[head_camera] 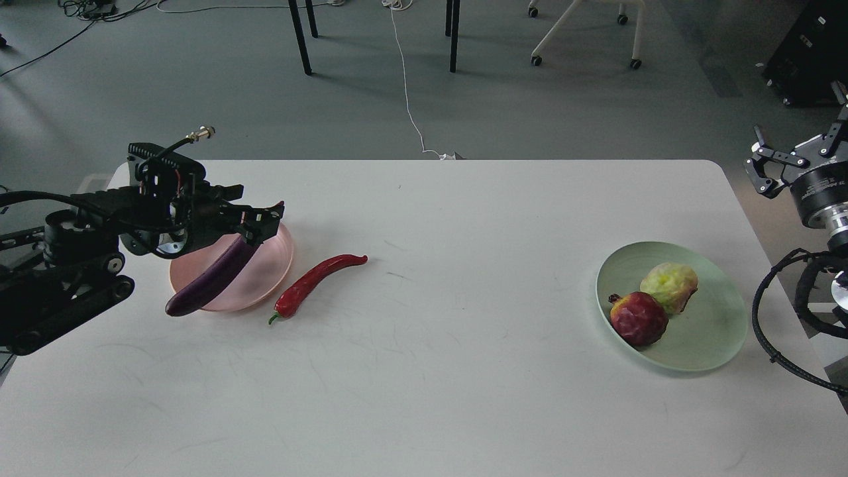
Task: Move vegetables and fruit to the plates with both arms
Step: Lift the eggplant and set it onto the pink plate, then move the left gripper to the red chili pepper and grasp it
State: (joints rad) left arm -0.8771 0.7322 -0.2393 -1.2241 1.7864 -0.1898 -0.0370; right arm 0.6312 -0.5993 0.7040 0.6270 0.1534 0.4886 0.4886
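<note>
The purple eggplant (pixel 212 281) lies slanted across the pale pink plate (pixel 268 275), its lower end hanging over the plate's front left rim. My left gripper (pixel 262 222) hovers over the eggplant's upper end with its fingers spread and hides the calyx. The red chili pepper (pixel 315 281) lies on the table just right of the pink plate. The dark red pomegranate (pixel 638 319) and the yellow-green fruit (pixel 669 285) sit together on the mint green plate (pixel 709 338). My right gripper (pixel 798 156) is open and empty, raised beyond the table's right edge.
The white table (pixel 450 371) has a wide bare stretch between the two plates. Black cables of my right arm (pixel 775 331) loop beside the green plate. Chair legs and a white cord (pixel 407 99) are on the floor beyond the far edge.
</note>
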